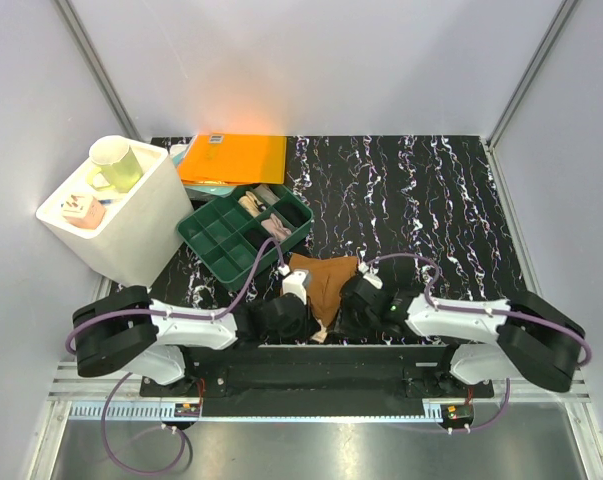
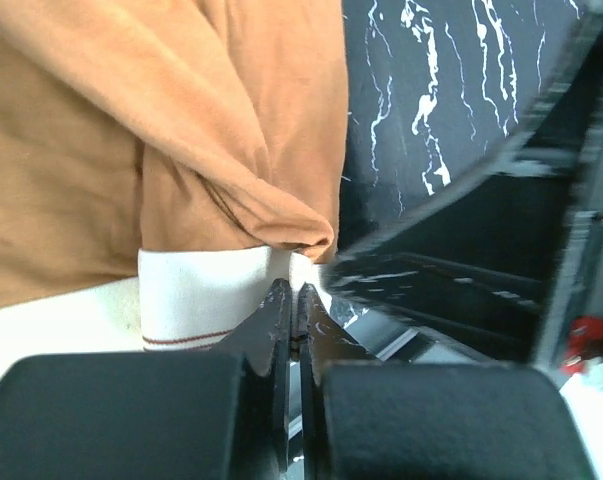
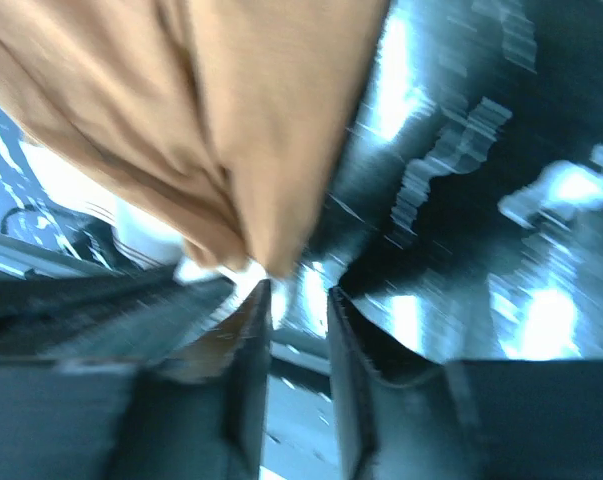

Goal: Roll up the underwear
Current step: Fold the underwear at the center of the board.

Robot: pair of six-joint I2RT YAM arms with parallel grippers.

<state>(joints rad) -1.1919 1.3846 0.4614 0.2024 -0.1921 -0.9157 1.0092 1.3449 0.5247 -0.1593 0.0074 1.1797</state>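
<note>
To the right of the green tray (image 1: 206,232) the counter (image 1: 441,200) is open as far as its right edge and the back wall. Behind the tray lies a flat orange folder (image 1: 233,158). On its left a tall white box (image 1: 131,230) carrying a mug (image 1: 116,163) blocks that side. In front of the tray the brown underwear (image 1: 326,280) lies between the left arm (image 1: 196,328) and the right arm (image 1: 461,318), which crowd the near edge.
</note>
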